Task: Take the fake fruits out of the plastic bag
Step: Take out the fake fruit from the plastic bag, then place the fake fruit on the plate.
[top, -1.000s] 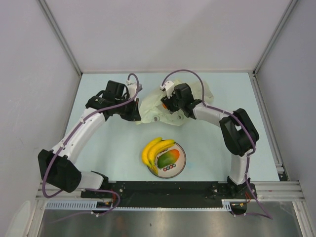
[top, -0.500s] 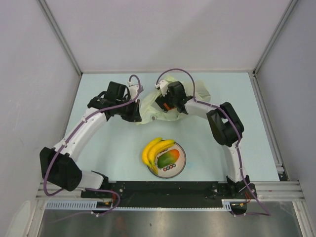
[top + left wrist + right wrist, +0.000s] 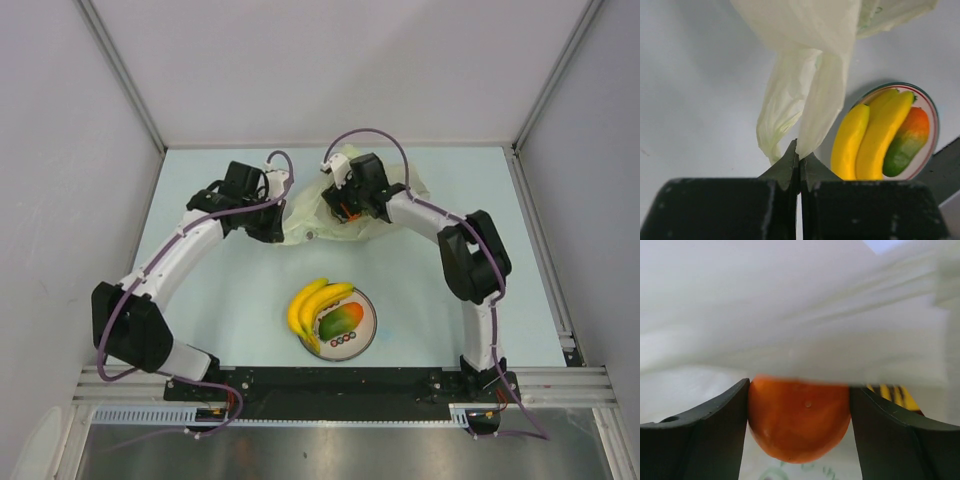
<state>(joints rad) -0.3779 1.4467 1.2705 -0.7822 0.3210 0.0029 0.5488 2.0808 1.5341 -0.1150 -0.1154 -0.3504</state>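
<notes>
Nearest my bases, the plate sits on the worktop with the bananas and the mango lying side by side on it, so I judge those two are done. Beyond the plate, my left gripper is pressed together on a thin fold of the plastic bag. I judge this pinch anchors the bag and holds its mouth up while my other arm works. Farther back, my right gripper is reaching under the film, which drapes just above its fingers. It is clamped on the orange, which touches both fingers. The orange is inside the bag, not yet drawn out. I cannot see any grapes.
</notes>
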